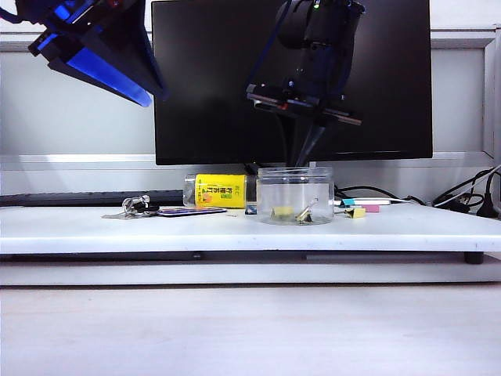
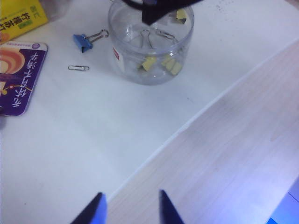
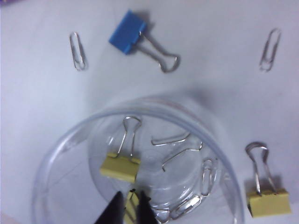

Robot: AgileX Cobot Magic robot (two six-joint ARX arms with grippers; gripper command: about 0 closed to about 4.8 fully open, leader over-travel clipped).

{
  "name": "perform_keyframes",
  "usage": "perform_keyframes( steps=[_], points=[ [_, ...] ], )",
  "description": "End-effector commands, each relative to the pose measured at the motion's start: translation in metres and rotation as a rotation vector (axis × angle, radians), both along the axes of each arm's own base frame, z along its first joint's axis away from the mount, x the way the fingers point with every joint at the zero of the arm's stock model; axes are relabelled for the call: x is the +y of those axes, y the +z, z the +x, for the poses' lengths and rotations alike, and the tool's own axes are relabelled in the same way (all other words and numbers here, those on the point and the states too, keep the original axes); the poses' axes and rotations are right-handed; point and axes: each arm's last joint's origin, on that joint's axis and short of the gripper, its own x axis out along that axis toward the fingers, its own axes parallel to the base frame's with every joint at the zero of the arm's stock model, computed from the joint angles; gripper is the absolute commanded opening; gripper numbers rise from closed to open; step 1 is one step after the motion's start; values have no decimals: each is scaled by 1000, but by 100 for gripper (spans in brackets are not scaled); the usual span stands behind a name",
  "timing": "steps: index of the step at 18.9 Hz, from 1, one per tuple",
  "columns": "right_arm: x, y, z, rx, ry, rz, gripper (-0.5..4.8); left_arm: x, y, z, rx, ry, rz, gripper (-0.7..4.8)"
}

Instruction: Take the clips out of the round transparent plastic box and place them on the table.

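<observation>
Clear plastic is what your right pincer [image 3: 131,208] hangs over: the round transparent plastic box [image 1: 295,195] stands upright and open-topped on the white bench [image 1: 235,231], in front of the dark monitor [image 1: 219,78]. In the right wrist view the two dark fingertips [image 3: 114,210] sit inside the box's rim, close together with only a narrow gap, and a bit of yellow shows between them; they do not grip that clip but merely frame it from above. Another of the yellow clips [image 3: 120,167] lies flat on the box floor just beside those tips, its wire handles pointing away, with loose silver wires and paper clips around it. One yellow clip [image 3: 268,201] already rests on the bench outside the box, near its wall. A blue binder clip [image 3: 127,31] lies farther off on the bench, between two paper clips [image 3: 77,50].

Your left pincer [image 2: 131,210] is held high at the upper left of the exterior view, well apart from the box, its blue-tinged fingers partly open and holding nothing. Below it the left wrist view shows the bench's curved edge and the pale wood-grain table beyond it. A bottle with a yellow label [image 1: 215,190] lies on its side just beside the box, and keys [image 1: 135,206] and a purple card [image 1: 192,211] lie farther left.
</observation>
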Motion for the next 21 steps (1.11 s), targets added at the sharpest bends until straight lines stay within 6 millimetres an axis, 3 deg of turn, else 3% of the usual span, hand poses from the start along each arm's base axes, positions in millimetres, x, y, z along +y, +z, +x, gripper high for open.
perform_keyframes(
  steps=[1, 5, 9, 21],
  points=[
    [3, -8, 3, 20, 11, 10, 45, 0, 1, 0, -7, -3, -7, 156],
    [7, -22, 9, 57, 22, 30, 46, 0, 1, -1, 0, -3, -2, 156],
    [9, -27, 11, 84, 22, 72, 173, 0, 1, -1, 0, -3, -1, 156],
    [9, -41, 10, 153, 6, 23, 173, 0, 1, 0, -7, -5, -2, 156]
  ],
)
